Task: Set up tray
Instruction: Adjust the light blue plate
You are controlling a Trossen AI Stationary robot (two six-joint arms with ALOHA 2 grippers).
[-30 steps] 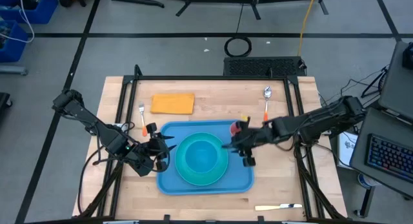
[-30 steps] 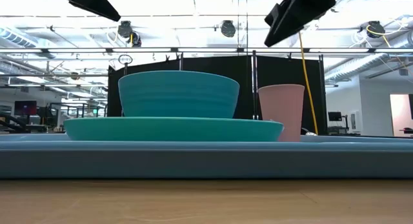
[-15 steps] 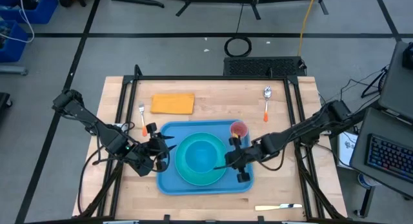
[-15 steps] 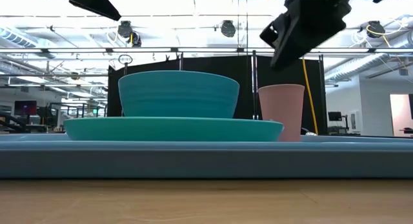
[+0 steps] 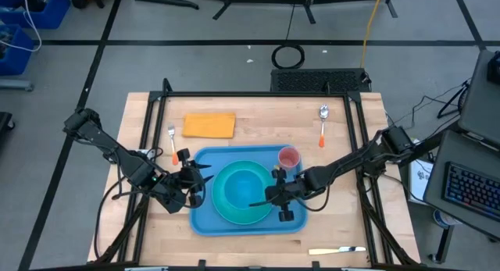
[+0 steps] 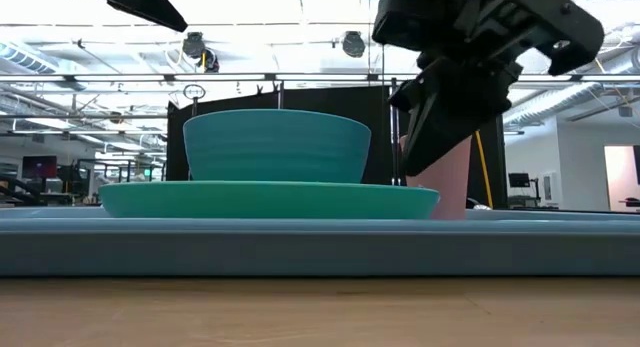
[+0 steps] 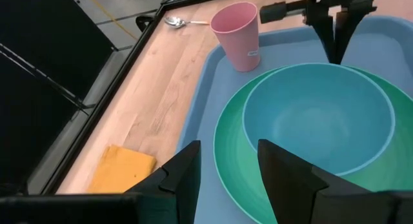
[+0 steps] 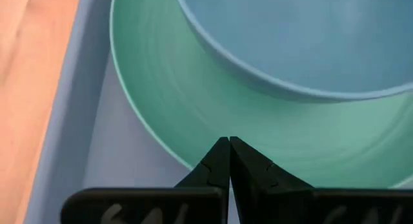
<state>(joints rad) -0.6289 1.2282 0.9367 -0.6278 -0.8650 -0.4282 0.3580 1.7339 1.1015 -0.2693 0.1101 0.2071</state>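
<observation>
The light-blue tray [image 5: 205, 221] lies at the table's middle. On it rests a teal plate [image 5: 223, 211] that carries a blue bowl [image 5: 242, 187]. A pink cup [image 5: 288, 158] stands upright in the tray's far right corner. My left gripper [image 7: 229, 179] is open at the tray's left rim [image 5: 194, 194], with nothing between its fingers. My right gripper [image 8: 229, 146] is shut, reaching in from the right. Its tips sit over the plate's rim [image 8: 193, 121] beside the bowl, and I see no touch.
An orange napkin [image 5: 208, 125] and a fork [image 5: 172, 144] lie at the far left. A spoon [image 5: 323, 123] lies at the far right, and a knife [image 5: 337, 250] at the near right edge. Black frame rails [image 5: 258, 94] border the table.
My right gripper has left the pink cup and gone toward the table's near edge and leftward, sinking over the plate's right side. Its fingers have shut. The cup stays upright in the tray's corner. My left gripper has kept still.
</observation>
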